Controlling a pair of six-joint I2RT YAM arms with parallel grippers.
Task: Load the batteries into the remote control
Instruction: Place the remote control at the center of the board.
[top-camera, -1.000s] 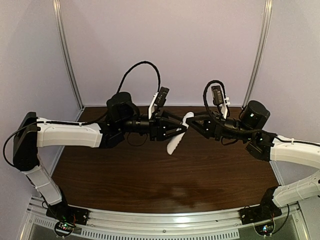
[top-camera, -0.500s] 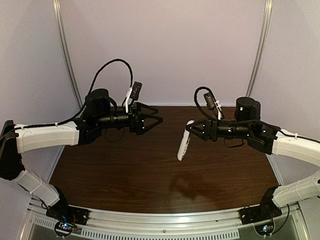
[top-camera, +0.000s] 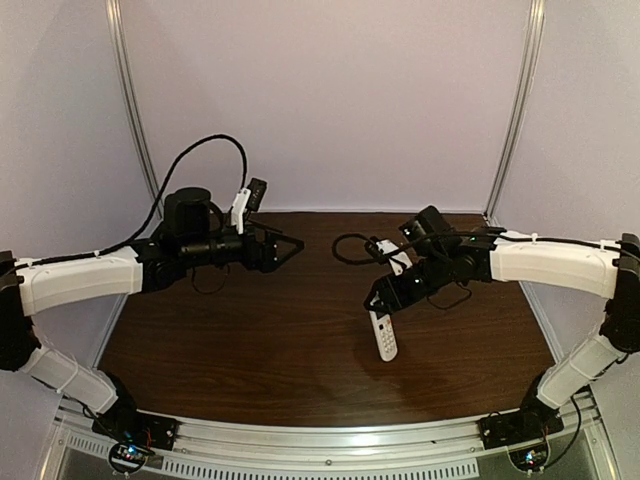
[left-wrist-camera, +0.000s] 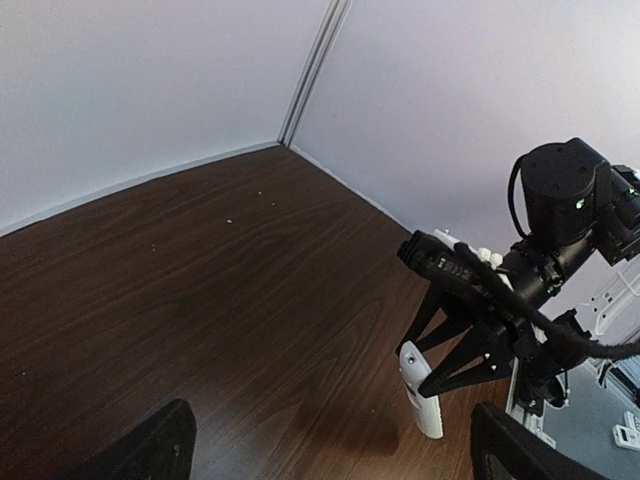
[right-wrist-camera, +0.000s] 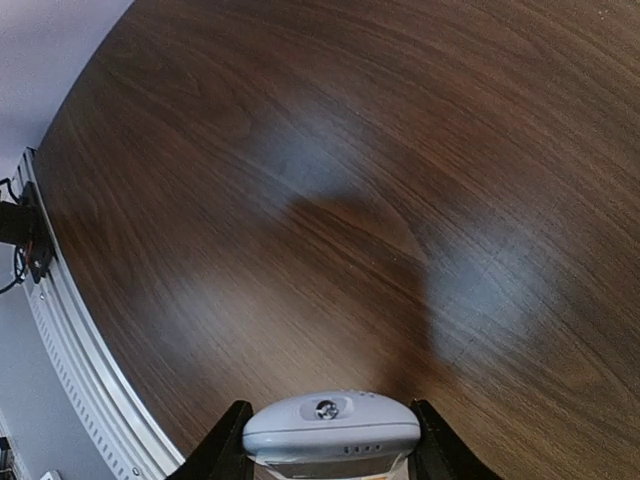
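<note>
The remote control (top-camera: 383, 336) is a slim white bar, tilted steeply with its lower end close to the dark wooden table (top-camera: 250, 350). My right gripper (top-camera: 386, 298) is shut on its upper part. In the right wrist view the remote's rounded end (right-wrist-camera: 330, 425) fills the gap between the two black fingers (right-wrist-camera: 214, 456). In the left wrist view the remote (left-wrist-camera: 419, 389) hangs from the right gripper (left-wrist-camera: 468, 352). My left gripper (top-camera: 290, 252) stands wide open and empty to the left, well apart from the remote; its fingertips (left-wrist-camera: 150, 450) frame bare table. The batteries are out of view.
Pale walls with metal corner posts (top-camera: 135, 110) close in the table at the back and sides. A metal rail (top-camera: 320, 450) runs along the near edge, also seen in the right wrist view (right-wrist-camera: 70, 370). Cables loop above both wrists.
The left gripper opened, let go of the remote and drew back to the left. The right arm swung the remote down and forward, toward the table.
</note>
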